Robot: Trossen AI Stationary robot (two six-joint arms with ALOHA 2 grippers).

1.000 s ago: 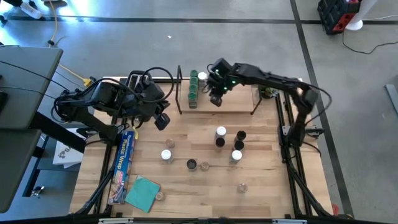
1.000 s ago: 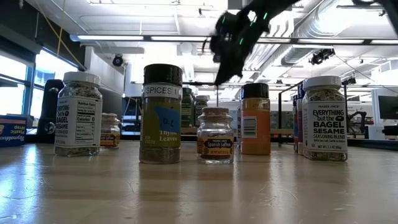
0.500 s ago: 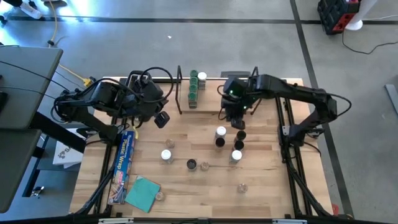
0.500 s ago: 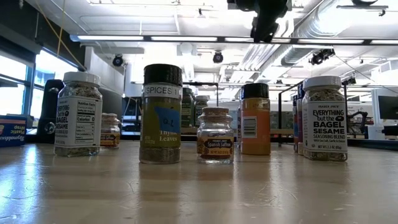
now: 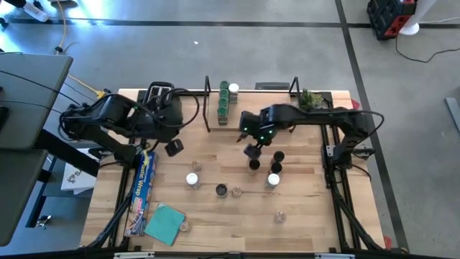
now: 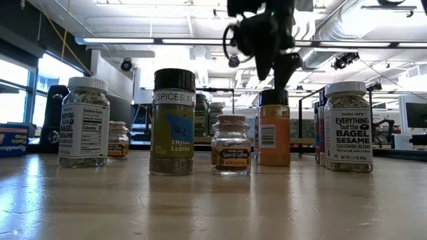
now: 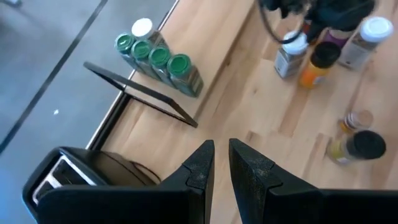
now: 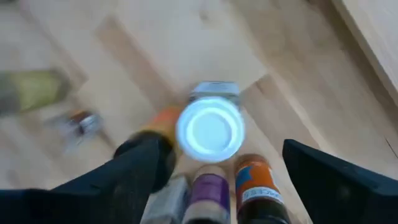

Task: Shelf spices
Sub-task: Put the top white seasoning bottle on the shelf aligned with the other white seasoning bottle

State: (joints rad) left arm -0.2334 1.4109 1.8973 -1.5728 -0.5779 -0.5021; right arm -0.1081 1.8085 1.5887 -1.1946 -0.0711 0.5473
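Right gripper [image 5: 251,150] hangs over the middle of the table [image 5: 215,216], fingers spread wide and empty, directly above a white-capped jar [image 8: 210,130] that stands in a tight cluster with an orange-labelled jar [image 8: 254,180], a purple-labelled one [image 8: 210,190] and others. My read: this is the approach for another pick; the move ahead calls for a straight drop around the white cap, a close on it alone without nudging the close neighbours, then a lift and carry to the shelf [image 5: 248,126] at the far edge of the table. Shelf holds a short row at its left end: green-capped jars [image 7: 163,59] with one white-capped jar [image 7: 142,28] at the back. Loose spices stand apart on the table, towards the near side. Left gripper [image 7: 221,163] waits over the table's left side near the toaster [image 5: 162,101], fingers nearly together, holding nothing. Legible from table height: two jars [image 6: 83,120] [image 6: 347,127] read "EVERYTHING but the BAGEL SESAME SEASONING BLEND"; a black-capped jar [image 6: 173,121] shows "SPICES" and, fainter, "Thyme Leaves"; a squat cork-topped jar [image 6: 231,145] reads "Spanish Saffron" under a Trader Joe's line. A blue box [image 5: 142,193] at the left says "Plastic Wrap". A teal cloth [image 5: 165,223] lies nearby. The orange jar's label print is too small to read.
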